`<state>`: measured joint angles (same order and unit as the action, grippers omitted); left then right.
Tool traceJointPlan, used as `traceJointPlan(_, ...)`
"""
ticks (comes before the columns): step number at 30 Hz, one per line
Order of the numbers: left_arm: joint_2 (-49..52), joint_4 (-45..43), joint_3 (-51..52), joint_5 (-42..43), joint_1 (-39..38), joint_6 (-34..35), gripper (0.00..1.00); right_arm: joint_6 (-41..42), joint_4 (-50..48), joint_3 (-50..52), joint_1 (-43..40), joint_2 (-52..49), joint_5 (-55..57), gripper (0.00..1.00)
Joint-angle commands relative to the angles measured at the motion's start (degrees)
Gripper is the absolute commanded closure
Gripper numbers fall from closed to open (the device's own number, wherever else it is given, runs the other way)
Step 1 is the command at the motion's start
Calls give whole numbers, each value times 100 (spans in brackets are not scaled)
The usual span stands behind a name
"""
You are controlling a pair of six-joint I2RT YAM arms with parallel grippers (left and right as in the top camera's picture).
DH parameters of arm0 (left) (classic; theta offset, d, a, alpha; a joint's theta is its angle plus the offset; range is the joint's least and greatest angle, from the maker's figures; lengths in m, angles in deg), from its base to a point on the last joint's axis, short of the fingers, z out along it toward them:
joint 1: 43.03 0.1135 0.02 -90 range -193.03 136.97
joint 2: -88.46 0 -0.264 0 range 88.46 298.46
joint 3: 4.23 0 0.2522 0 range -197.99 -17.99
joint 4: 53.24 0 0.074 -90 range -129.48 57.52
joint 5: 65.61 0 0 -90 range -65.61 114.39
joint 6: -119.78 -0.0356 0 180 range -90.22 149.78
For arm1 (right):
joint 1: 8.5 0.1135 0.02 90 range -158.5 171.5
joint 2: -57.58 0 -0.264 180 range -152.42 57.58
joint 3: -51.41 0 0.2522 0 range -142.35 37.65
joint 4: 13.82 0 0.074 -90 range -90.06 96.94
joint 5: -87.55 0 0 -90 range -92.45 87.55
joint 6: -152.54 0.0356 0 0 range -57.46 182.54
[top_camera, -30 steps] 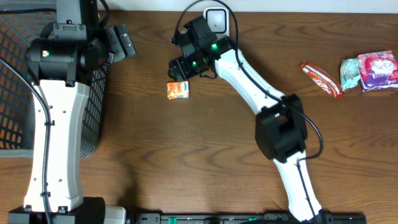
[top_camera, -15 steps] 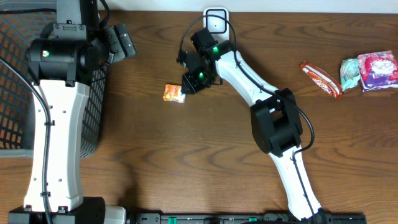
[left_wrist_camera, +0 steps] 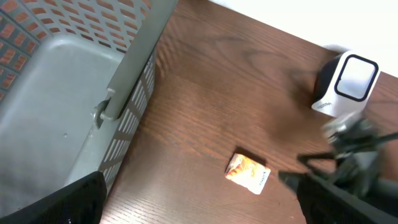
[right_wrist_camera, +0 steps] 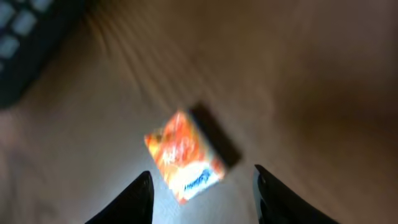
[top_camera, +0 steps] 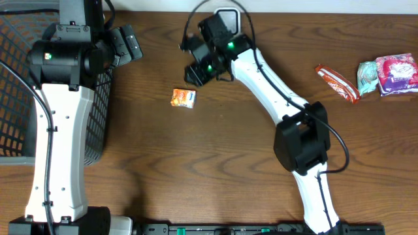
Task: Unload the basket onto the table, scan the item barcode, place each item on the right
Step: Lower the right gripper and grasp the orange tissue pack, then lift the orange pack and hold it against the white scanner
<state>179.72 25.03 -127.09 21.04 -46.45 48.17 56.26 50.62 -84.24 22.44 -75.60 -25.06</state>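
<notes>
A small orange packet (top_camera: 183,98) lies flat on the brown table. In the right wrist view the packet (right_wrist_camera: 185,155) shows blurred below and between the black fingers, and nothing is gripped. My right gripper (top_camera: 199,70) hovers open just up and right of it; its jaws (right_wrist_camera: 202,177) stand apart. The white scanner (top_camera: 226,19) stands at the table's far edge, partly behind the right arm, and the left wrist view shows the scanner (left_wrist_camera: 348,84) too. My left gripper (top_camera: 127,42) is wide open near the basket, empty (left_wrist_camera: 193,186), with the packet (left_wrist_camera: 247,172) ahead of it.
A dark mesh basket (top_camera: 19,98) fills the left side, its grey rim (left_wrist_camera: 127,81) close to the left gripper. At the far right lie a red snack bar (top_camera: 337,83), a teal packet (top_camera: 367,76) and a pink packet (top_camera: 396,73).
The right gripper dipped to the packet, nudging it slightly left, then rose back toward the scanner without it. The left arm has not moved.
</notes>
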Motion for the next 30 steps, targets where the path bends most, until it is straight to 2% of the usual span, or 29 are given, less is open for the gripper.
traceJointPlan(1,15,20,-20,-35,24,28,2,46,-459,-15,-15,-122,90,53)
traceJointPlan(7,15,20,-20,-35,24,28,2,44,-852,-15,85,-632,-662,55)
traceJointPlan(11,15,20,-20,-35,24,28,2,42,-739,-15,184,-855,-715,56)
traceJointPlan(20,15,20,-20,-35,24,28,2,-426,404,-15,295,-927,-769,59)
traceJointPlan(25,15,20,-20,-33,24,28,2,-363,1058,-15,323,-850,-763,70)
traceJointPlan(27,15,20,-20,-35,24,28,2,-170,1027,-17,323,-748,-673,69)
traceJointPlan(30,15,20,-20,-35,24,28,2,162,765,-35,321,-608,-229,58)
